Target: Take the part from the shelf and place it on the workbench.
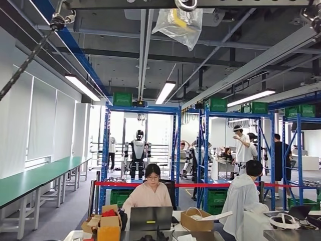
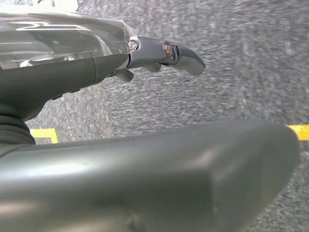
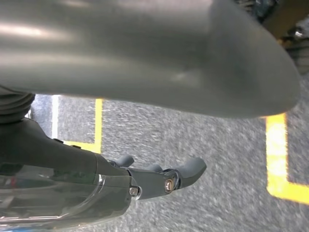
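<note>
Grey floor | left hand point(image 2: 153, 53) empty, fingers straight | right hand point(image 3: 156, 176) same

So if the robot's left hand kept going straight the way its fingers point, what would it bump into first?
Probably just the floor. In the left wrist view the left hand holds nothing and its fingers point out over grey speckled carpet, with nothing between them. How far down the carpet lies is unclear.

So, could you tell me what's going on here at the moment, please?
Nothing is being handled yet. The robot's left hand and right hand hang over grey carpeted floor with yellow tape lines, fingers apart and holding nothing. The head view looks across a workshop at blue shelf racks with green crates, while a person sits at a laptop.
</note>
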### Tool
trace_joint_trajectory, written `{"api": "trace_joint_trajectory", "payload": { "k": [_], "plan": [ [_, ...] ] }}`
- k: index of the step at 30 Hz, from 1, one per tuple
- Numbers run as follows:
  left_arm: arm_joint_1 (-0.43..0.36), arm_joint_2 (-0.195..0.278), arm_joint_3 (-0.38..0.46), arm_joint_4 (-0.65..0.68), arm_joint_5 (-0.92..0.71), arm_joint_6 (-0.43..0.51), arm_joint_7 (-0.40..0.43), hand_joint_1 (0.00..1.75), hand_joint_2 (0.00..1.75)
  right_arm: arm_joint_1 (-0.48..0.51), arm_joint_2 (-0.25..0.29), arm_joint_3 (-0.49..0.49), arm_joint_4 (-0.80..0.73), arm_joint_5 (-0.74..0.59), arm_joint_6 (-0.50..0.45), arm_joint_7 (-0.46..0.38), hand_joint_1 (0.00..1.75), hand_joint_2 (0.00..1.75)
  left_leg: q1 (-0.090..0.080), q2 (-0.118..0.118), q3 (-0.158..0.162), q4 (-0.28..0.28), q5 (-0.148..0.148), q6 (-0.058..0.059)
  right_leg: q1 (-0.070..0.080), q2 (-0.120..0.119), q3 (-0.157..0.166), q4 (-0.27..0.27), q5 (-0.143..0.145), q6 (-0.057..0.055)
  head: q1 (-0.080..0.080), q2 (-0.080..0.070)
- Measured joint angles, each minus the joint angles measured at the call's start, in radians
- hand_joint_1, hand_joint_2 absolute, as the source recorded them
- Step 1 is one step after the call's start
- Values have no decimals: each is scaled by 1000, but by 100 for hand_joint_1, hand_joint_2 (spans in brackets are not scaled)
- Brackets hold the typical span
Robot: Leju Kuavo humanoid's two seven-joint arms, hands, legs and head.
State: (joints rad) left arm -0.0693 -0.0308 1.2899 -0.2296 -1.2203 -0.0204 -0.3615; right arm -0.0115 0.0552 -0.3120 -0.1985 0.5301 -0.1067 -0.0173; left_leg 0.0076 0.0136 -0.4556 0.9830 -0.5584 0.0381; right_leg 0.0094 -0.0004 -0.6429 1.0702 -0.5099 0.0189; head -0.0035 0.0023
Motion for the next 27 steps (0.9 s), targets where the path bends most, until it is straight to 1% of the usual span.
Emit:
{"api": "trace_joint_trajectory", "payload": {
  "k": [1, 2, 3, 4, 5, 6, 7, 8, 9, 10, 11, 12, 13, 14, 15, 16, 17, 18, 19, 20, 21, 22, 23, 24, 25, 26, 27],
  "plan": [
    [-1, 0, 0, 0, 1, 0, 1, 0, 0, -1, 2, 0, 1, 2, 1, 2, 0, 0, 0, 1, -13, 0, 12, 4, -3, 1, -8, 44, -54, 5, 0, 0],
    [-1, 0, 1, 0, 3, 0, 1, 0, 0, -1, 4, 0, 2, 5, 2, 5, 0, 0, -1, 2, -27, 1, 23, 7, -7, 0, -16, 101, -105, 9, 0, 0],
    [0, 0, 2, 0, 4, 0, 1, 0, 0, -1, 7, 0, 2, 7, 2, 7, 0, 0, -2, 2, -42, 1, 35, 8, -10, 0, -20, 155, -135, 13, 0, 0],
    [0, 0, 3, 0, 5, 0, 1, 0, 0, -2, 10, 0, 2, 9, 2, 10, 0, 0, -3, 3, -57, 2, 46, 7, -13, 0, -16, 194, -140, 15, 0, 0],
    [0, 0, 4, 0, 5, 0, 1, 0, 0, -3, 13, 0, 2, 11, 2, 13, 0, 0, -4, 4, -73, 2, 58, 6, -15, 0, 1, 206, -122, 17, 0, 0],
    [0, 0, 5, 0, 6, 0, 1, 0, 0, -4, 15, 0, 2, 13, 1, 19, 0, 0, -4, 5, -87, 3, 69, 4, -16, 0, 33, 185, -91, 17, 0, 0],
    [0, 0, 6, 0, 6, 0, 1, 0, 0, -5, 17, 0, 2, 14, 0, 26, 0, 0, -5, 5, -99, 3, 79, 2, -17, 1, 79, 133, -63, 14, 0, 0],
    [0, 0, 7, 0, 6, 0, 1, 0, 0, -6, 18, 0, 2, 15, -1, 31, 0, 0, -6, 5, -109, 3, 88, -1, -15, 1, 138, 59, -47, 10, 0, 0],
    [0, -1, 8, 0, 7, -1, 0, 0, 0, -8, 19, 0, 2, 16, -3, 37, 0, 0, -7, 5, -116, 4, 96, -5, -13, 2, 195, -22, -45, 3, 0, 0],
    [0, -1, 10, 0, 8, -1, 0, 0, 0, -10, 19, 0, 2, 19, -4, 41, 0, 0, -8, 5, -121, 4, 104, -11, -10, 2, 237, -86, -50, -3, 0, 0],
    [0, -2, 11, 0, 11, -1, -1, 0, 0, -11, 19, 0, 2, 21, -6, 43, 0, 0, -8, 5, -127, 5, 112, -17, -7, 2, 260, -128, -56, -8, 0, 0],
    [-1, -2, 14, 0, 13, -1, -1, 0, 0, -12, 20, 0, 2, 25, -7, 46, 0, 0, -7, 5, -133, 5, 121, -23, -6, 2, 264, -149, -58, -13, 0, 0],
    [-2, -2, 16, 0, 15, -1, 1, 0, 0, -12, 20, 0, 2, 28, -8, 49, 0, 0, -5, 5, -140, 8, 121, -29, -6, 0, 258, -153, -54, -18, 0, 0],
    [-1, -2, 19, 0, 17, 0, 3, 0, 0, -12, 20, 0, 2, 31, -9, 50, 0, 0, -3, 4, -148, 20, 106, -33, -6, -2, 251, -156, -48, -26, 0, 0],
    [0, -3, 21, 0, 18, 0, 5, 0, 0, -11, 20, 0, 3, 34, -9, 52, 0, 0, -3, 2, -160, 49, 75, -37, -7, -4, 244, -157, -41, -35, 0, 0],
    [2, -4, 24, 0, 20, 1, 8, 0, 0, -9, 20, -1, 3, 37, -9, 54, 0, 0, -1, 0, -176, 99, 30, -39, -6, -7, 235, -156, -34, -42, 0, 0],
    [3, -5, 26, 0, 23, 2, 11, 0, 0, -7, 20, -2, 3, 41, -9, 55, 0, 0, -1, -1, -195, 163, -15, -40, -3, -9, 225, -152, -29, -47, 0, 0],
    [4, -6, 29, 0, 26, 4, 14, 0, 0, -5, 20, -2, 3, 44, -9, 57, 0, 0, 0, -1, -213, 228, -46, -41, 0, -10, 216, -149, -24, -50, 0, 0],
    [4, -6, 32, 0, 30, 6, 17, 0, 0, -4, 20, -3, 3, 47, -9, 59, 0, 0, 0, -1, -221, 275, -58, -42, 2, -11, 206, -144, -20, -50, 0, 0],
    [4, -6, 36, 0, 33, 7, 20, 0, 0, -4, 20, -5, 3, 48, -8, 62, 0, 0, 0, -1, -214, 289, -47, -43, 3, -11, 197, -138, -18, -50, 0, 0],
    [4, -6, 39, 0, 34, 8, 22, 0, 0, -4, 20, -6, 3, 49, -8, 66, 0, 0, 0, -1, -189, 267, -24, -42, 4, -11, 189, -131, -16, -49, 0, 0],
    [4, -6, 42, 0, 35, 8, 25, 0, 0, -4, 19, -7, 3, 48, -7, 71, 0, 0, 1, -1, -150, 213, 4, -41, 4, -11, 182, -123, -16, -48, 0, 0],
    [3, -7, 44, 0, 35, 8, 27, 0, 0, -4, 19, -10, 3, 48, -5, 76, 0, 0, 0, -2, -107, 146, 25, -38, 6, -10, 174, -114, -18, -45, 0, 0],
    [2, -7, 46, 0, 35, 8, 30, 0, 0, -5, 19, -13, 3, 47, -3, 82, 0, 0, 0, -2, -72, 89, 36, -36, 7, -10, 167, -105, -19, -42, 0, 0],
    [1, -7, 47, 0, 35, 8, 34, 0, 0, -5, 19, -16, 2, 46, -1, 86, 0, 0, -1, -2, -52, 51, 38, -33, 9, -10, 161, -98, -19, -38, 0, 0],
    [1, -8, 48, 0, 36, 8, 37, 0, 0, -6, 18, -19, 2, 46, 0, 90, 0, 44, -2, -2, -46, 35, 36, -31, 10, -10, 155, -93, -19, -33, 0, 0],
    [0, -9, 49, 0, 36, 8, 40, 0, 0, -6, 16, -22, 2, 46, 0, 92, 0, 87, -1, -2, -49, 29, 34, -28, 11, -10, 151, -90, -17, -29, 0, 0]
  ]
}}
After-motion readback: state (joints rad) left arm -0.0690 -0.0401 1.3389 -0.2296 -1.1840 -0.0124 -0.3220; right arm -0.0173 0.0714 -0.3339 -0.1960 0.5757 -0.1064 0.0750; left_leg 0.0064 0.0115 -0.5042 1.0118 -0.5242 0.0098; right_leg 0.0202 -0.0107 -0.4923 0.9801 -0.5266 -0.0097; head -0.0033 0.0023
